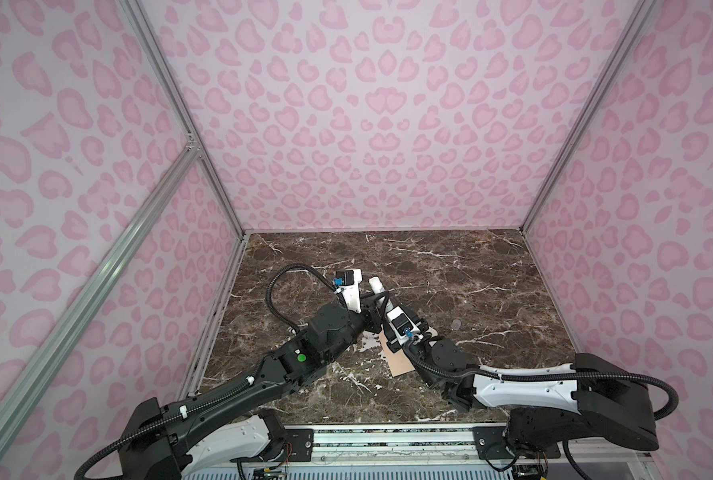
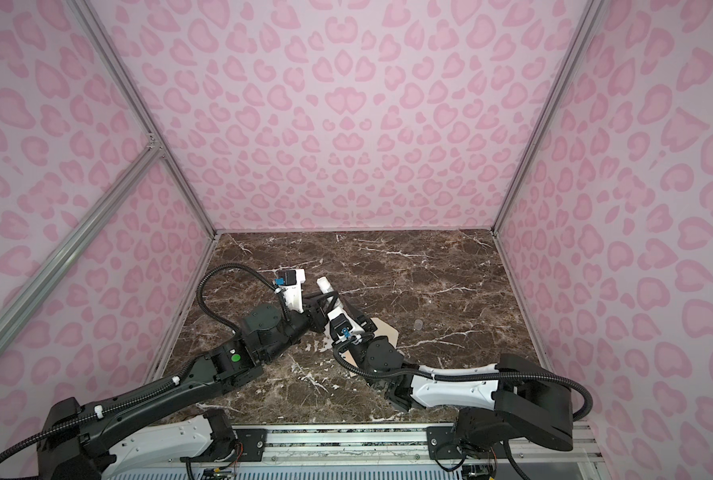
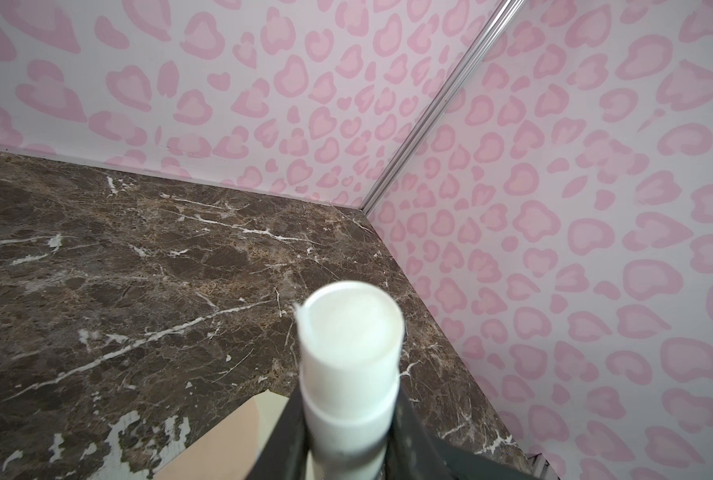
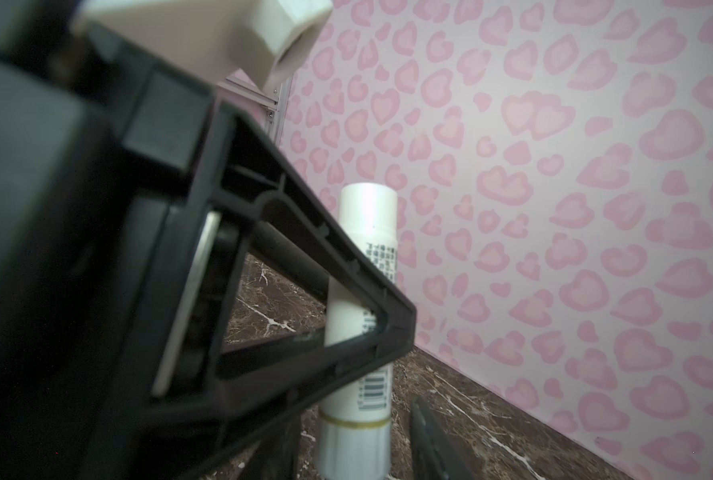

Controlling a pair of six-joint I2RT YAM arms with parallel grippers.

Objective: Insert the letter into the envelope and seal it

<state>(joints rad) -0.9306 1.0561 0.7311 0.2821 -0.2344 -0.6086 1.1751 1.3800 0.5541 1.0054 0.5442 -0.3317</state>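
A white glue-stick tube is held tilted above the marble table, and my left gripper is shut on its body. The tube's flat end shows in the lower middle of the left wrist view. My right gripper straddles the tube's lower end; its jaws stand open, with a gap showing beside one finger. The peach envelope lies flat under both grippers, mostly covered by the arms. The letter is hidden.
A small clear cap lies on the table right of the grippers. Pink patterned walls close off three sides, with metal frame posts in the corners. The table's front edge is a metal rail.
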